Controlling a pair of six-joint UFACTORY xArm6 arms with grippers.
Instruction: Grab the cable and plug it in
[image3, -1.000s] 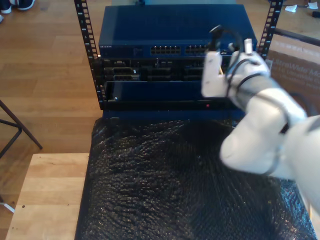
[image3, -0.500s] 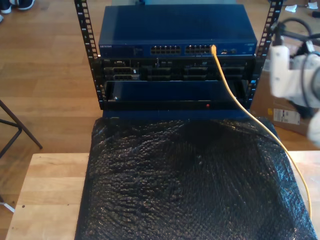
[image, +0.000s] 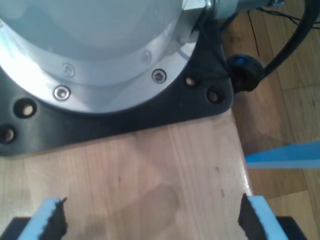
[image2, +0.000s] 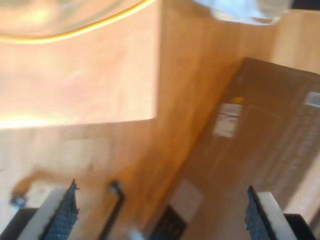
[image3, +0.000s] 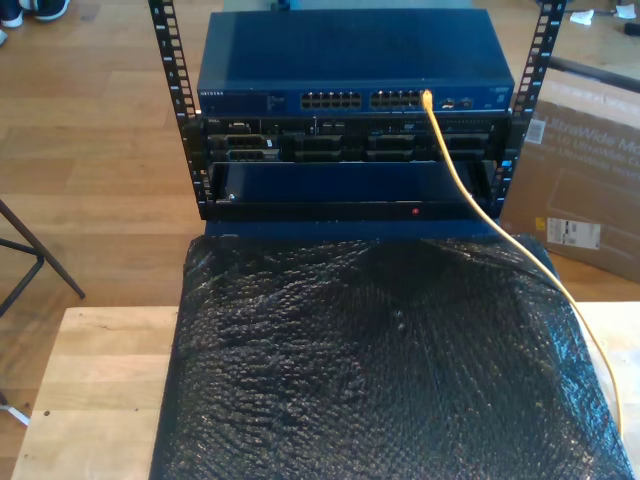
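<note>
Yellow cable (image3: 470, 190) is seated in a right-hand port of the blue network switch (image3: 350, 60) at the exterior view's far side, trailing near-right over black bubble wrap (image3: 380, 370); both grippers' fingers (image: 50, 220) (image2: 65, 215) are held apart, empty; a snagged trailing run could unseat the plug.

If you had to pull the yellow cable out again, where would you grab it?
I'd probably grip the cable just below its plug at the blue switch, where it hangs free in front of the rack. Come straight from the front, tool open across the thin cord; lower down it lies flat on the black bubble wrap.
</note>
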